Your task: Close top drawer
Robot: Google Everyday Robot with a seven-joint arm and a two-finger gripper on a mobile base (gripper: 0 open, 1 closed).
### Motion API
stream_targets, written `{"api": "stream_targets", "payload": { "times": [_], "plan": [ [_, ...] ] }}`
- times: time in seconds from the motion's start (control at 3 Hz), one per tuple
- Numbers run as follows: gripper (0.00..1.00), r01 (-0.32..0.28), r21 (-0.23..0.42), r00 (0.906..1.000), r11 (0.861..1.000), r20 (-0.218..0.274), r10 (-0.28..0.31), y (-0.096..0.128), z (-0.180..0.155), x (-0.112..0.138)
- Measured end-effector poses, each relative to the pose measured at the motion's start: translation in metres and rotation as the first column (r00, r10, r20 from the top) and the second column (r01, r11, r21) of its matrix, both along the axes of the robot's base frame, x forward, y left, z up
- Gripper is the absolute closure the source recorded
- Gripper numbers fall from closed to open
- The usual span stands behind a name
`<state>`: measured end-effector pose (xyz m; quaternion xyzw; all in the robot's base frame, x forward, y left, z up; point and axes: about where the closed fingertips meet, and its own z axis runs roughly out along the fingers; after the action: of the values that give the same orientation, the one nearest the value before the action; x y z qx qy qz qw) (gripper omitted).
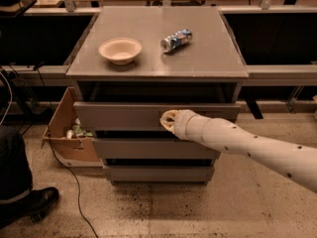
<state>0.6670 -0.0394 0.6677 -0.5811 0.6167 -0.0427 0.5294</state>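
The top drawer point(119, 115) is a wide, shallow grey drawer with a plain flat front, uppermost of three in the grey cabinet point(233, 72). It stands pulled out a little, with a dark gap above its front. My gripper point(167, 121) sits at the end of the white arm that comes in from the lower right. It rests against the middle of the drawer's front.
A cream bowl point(120, 50) and a lying can point(176, 39) sit on the cabinet top. An open cardboard box point(67, 128) stands left of the cabinet. A person's leg and shoe point(25, 197) are at the lower left, with a cable on the floor.
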Motion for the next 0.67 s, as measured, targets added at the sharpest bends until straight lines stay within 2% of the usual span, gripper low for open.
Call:
{"api": "stream_targets", "payload": {
  "times": [0.67],
  "plan": [
    [1.00, -0.052, -0.008, 0.9945, 0.999, 0.091, 0.052, 0.026, 0.000, 0.034]
  ]
}}
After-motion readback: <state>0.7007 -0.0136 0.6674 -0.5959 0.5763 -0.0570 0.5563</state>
